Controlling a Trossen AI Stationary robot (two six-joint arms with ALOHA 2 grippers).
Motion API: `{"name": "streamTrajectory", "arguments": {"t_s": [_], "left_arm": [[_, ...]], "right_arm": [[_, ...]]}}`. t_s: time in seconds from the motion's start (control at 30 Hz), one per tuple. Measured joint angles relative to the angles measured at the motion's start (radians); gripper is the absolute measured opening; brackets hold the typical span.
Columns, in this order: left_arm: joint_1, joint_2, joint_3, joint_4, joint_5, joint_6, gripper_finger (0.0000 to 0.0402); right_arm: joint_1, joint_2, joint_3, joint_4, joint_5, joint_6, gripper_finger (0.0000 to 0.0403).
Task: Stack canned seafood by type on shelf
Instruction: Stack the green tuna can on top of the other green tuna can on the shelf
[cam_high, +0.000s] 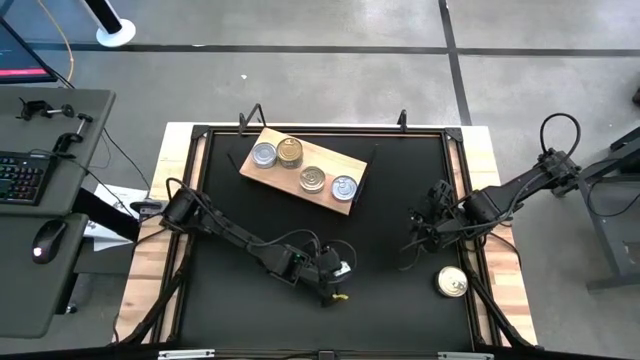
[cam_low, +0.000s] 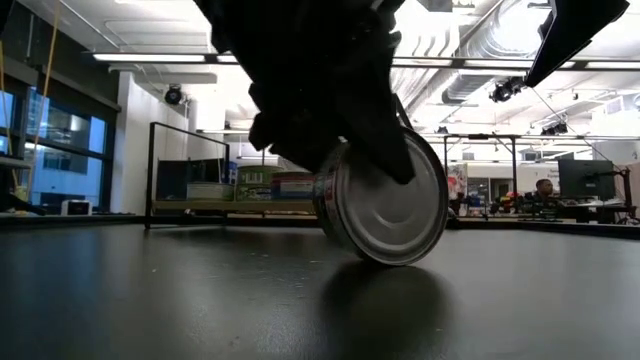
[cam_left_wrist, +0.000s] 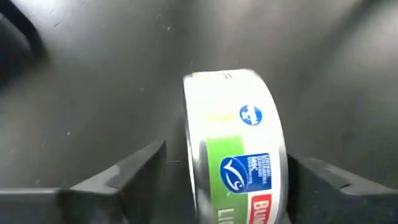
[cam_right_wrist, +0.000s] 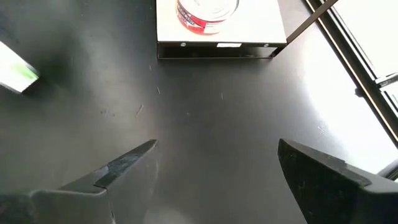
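Four tins sit in a row on the shelf (cam_high: 303, 170), far centre; a gold-top tin (cam_high: 452, 282) lies flat, near right. The green-label tin (cam_left_wrist: 233, 155) is tipped on edge between the left gripper's (cam_high: 335, 272) spread fingers — axis horizontal, near centre. The right gripper (cam_high: 425, 235) is open and empty.

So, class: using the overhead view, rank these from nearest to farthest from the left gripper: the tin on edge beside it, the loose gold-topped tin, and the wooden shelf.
1. Tin on edge: right at the left gripper, table's near centre.
2. Wooden shelf: beyond it, toward the far edge.
3. Loose gold-topped tin: off to the right side, near the right gripper.
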Motion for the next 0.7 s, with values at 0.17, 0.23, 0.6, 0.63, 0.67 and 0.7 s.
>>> {"name": "streamTrajectory", "arguments": {"t_s": [0.17, 0.23, 0.6, 0.63, 0.67, 0.7], "left_arm": [[0.000, -0.002, 0.000, 0.011, 0.002, -0.012, 0.0153], [0.003, -0.034, -0.001, -0.032, 0.012, 0.019, 0.0116], [0.020, -0.525, -0.104, -0.597, -0.611, -0.243, 0.0119], [0.026, -0.584, -0.173, -0.607, -0.638, -0.339, 0.0119], [0.030, -0.642, -0.255, -0.592, -0.641, -0.432, 0.0119], [0.034, -0.697, -0.346, -0.546, -0.641, -0.523, 0.0119]], "right_arm": [[0.000, 0.000, 0.000, 0.011, 0.004, 0.022, 0.0319], [0.000, 0.000, 0.000, 0.016, 0.004, 0.042, 0.0319], [0.000, 0.000, 0.000, 0.064, 0.032, 0.091, 0.0319], [0.000, 0.000, 0.000, 0.070, 0.034, 0.092, 0.0319], [-0.001, 0.000, 0.000, 0.077, 0.034, 0.092, 0.0319], [-0.002, 0.000, 0.000, 0.082, 0.034, 0.092, 0.0319]]}}
